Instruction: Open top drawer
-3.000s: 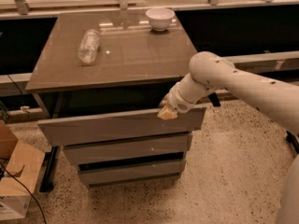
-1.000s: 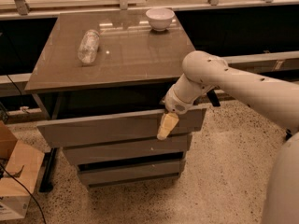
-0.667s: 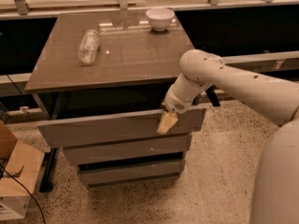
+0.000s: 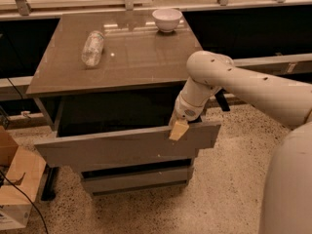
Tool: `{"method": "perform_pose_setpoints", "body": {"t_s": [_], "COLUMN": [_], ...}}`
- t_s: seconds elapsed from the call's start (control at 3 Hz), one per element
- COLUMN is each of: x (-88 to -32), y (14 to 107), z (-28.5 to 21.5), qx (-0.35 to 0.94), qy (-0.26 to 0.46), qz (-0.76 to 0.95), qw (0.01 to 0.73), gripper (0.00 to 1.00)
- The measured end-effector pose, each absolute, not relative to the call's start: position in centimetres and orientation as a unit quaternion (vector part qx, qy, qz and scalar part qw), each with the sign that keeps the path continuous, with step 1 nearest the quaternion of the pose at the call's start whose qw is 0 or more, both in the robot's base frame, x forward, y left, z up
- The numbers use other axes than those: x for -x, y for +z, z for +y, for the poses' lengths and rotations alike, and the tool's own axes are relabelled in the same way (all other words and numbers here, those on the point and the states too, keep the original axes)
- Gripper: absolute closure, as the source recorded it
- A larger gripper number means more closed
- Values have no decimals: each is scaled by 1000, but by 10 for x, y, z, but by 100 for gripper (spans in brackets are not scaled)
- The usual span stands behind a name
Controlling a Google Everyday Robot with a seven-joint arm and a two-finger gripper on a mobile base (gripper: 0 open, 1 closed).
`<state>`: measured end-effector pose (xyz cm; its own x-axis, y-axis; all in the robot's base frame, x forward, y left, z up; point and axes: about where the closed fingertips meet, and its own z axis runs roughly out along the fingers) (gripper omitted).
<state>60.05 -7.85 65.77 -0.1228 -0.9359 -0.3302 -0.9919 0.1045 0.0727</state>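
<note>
Camera view: top drawer stands partly out from under the counter, with a dark gap showing between the counter's edge and the drawer front. Front panel is wide, plain grey, no handle, and the tallest of the stack. It runs slightly skewed in my picture, left end lower than right. I can't see inside the box; it's just shadow from here.

Pincer sits at the panel's top edge, right of centre, with a tan tip hanging down over the outer face and touching it. I can't tell whether it's clenched on the panel or released. The white arm comes in from the right, elbow above the drawer's right end.

Below the top drawer, a shorter grey drawer front sits further back.

On the counter: a clear plastic bottle lying on its side at the left, and a white bowl upright near the back edge, well apart from the bottle.

Cardboard box is on the speckled floor, left of the cabinet.
</note>
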Motion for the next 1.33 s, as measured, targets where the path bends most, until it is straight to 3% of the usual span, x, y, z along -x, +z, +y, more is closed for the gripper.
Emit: {"method": "perform_pose_setpoints", "body": {"t_s": [0.33, 0.67, 1.33], "x": [-563, -560, -560], "y": [660, 660, 660], "z": [-83, -82, -82], "qx": [651, 650, 650], "qy": [148, 150, 150], "qz": [739, 740, 740], "qw": [88, 88, 88], "gripper": [100, 81, 34]}}
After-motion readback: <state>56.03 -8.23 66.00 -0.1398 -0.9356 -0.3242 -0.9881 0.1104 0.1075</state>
